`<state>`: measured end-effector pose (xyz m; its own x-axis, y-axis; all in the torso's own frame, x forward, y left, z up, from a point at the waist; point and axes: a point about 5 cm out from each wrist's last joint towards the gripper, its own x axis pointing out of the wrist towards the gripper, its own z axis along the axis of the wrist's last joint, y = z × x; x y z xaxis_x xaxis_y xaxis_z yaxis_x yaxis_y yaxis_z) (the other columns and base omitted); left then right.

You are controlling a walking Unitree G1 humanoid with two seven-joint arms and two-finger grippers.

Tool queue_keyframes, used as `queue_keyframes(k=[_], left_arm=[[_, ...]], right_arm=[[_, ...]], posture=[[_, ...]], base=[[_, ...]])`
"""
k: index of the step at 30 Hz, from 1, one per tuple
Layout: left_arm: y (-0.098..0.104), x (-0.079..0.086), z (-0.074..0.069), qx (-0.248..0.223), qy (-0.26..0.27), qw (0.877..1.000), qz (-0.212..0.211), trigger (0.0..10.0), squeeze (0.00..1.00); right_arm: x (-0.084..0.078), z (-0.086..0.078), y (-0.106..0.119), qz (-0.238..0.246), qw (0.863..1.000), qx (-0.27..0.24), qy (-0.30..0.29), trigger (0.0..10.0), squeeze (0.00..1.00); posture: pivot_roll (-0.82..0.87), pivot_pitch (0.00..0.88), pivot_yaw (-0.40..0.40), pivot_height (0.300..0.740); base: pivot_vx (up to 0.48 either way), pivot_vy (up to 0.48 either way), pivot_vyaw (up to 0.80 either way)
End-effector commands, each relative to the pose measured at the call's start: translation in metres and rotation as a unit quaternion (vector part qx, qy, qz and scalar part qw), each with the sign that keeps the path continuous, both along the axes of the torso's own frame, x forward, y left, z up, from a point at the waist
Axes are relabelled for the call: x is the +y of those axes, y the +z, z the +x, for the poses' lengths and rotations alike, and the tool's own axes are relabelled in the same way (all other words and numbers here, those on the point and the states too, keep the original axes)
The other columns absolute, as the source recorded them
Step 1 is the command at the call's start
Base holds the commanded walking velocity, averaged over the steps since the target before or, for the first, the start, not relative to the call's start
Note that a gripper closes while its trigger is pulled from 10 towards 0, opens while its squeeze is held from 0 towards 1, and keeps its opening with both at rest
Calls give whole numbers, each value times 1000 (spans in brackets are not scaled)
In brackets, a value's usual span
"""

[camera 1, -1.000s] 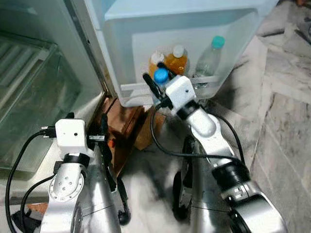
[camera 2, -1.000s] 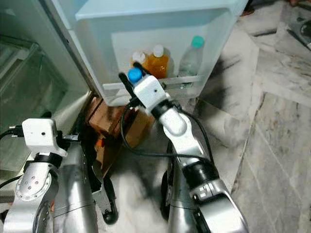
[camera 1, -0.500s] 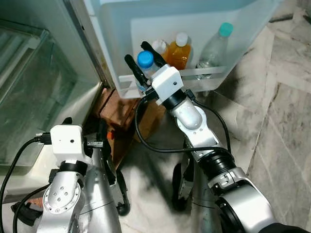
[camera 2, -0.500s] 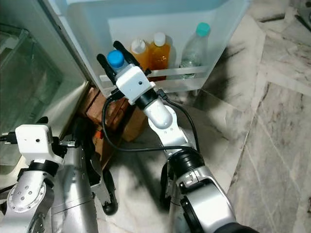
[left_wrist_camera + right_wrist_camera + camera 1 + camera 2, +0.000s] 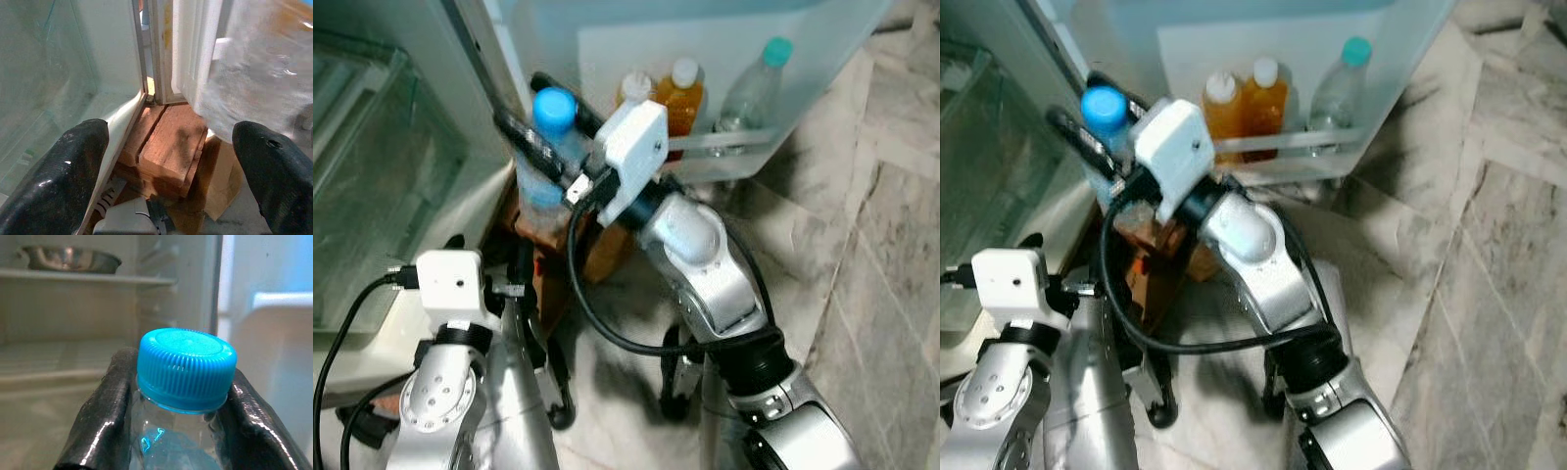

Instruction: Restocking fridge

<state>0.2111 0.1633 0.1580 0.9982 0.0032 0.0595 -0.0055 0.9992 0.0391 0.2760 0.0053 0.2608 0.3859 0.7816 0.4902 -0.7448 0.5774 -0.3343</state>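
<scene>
My right gripper [image 5: 533, 110] is shut on a clear water bottle with a blue cap [image 5: 555, 106]. It holds the bottle by the neck, upright, in front of the gap between the fridge body and the open door. In the right wrist view the cap [image 5: 186, 367] sits between both black fingers [image 5: 102, 416]. The door shelf [image 5: 736, 147] holds two orange juice bottles [image 5: 683, 96] and a clear bottle with a teal cap [image 5: 751, 90]. My left gripper [image 5: 171, 142] hangs low by the fridge's foot, open, with nothing between its fingers.
Reddish wooden blocks [image 5: 166, 147] and a piece of cardboard [image 5: 222, 188] lie under the fridge's corner. A glass-fronted drawer [image 5: 382, 186] fills the fridge's lower left. A steel bowl [image 5: 68, 258] stands on an inner shelf. Marble floor [image 5: 881, 245] spreads to the right.
My right gripper has carried the blue-capped bottle left and up, away from the door shelf and towards the fridge's body. The left arm has stayed where it was.
</scene>
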Motion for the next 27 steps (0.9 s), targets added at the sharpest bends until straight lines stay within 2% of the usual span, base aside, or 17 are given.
queue_keyframes(k=[1,4,5,6,17,21,27], left_arm=[[-6,0,-2,14,-4,1000,-5,10000,0],[-4,-2,2,9,-8,1000,-8,10000,0],[-4,-2,2,9,-8,1000,-8,10000,0],[-3,-3,3,7,-10,1000,-8,10000,0],[-2,-2,4,5,-8,1000,-9,10000,0],[-2,-3,3,8,-9,1000,-10,10000,0],[-3,-1,1,10,-10,1000,-9,10000,0]], right_arm=[[-4,-12,17,11,999,-53,1,10000,0],[-14,-12,28,23,993,-100,-56,10000,0],[-14,-12,28,23,993,-100,-56,10000,0],[-16,-13,29,18,989,-126,-76,10000,0],[-13,-12,31,9,973,-203,-106,10000,0],[-15,2,14,-31,959,-246,-140,10000,0],[-26,25,-6,-54,953,-233,-186,10000,0]], posture=[[141,406,-15,428],[137,404,-9,428],[137,404,-9,428],[138,404,-8,428],[148,408,-2,428],[155,411,2,428],[167,416,5,428]], base=[[0,0,0],[0,0,0],[0,0,0],[0,0,0],[0,0,0],[0,0,0],[0,0,0]])
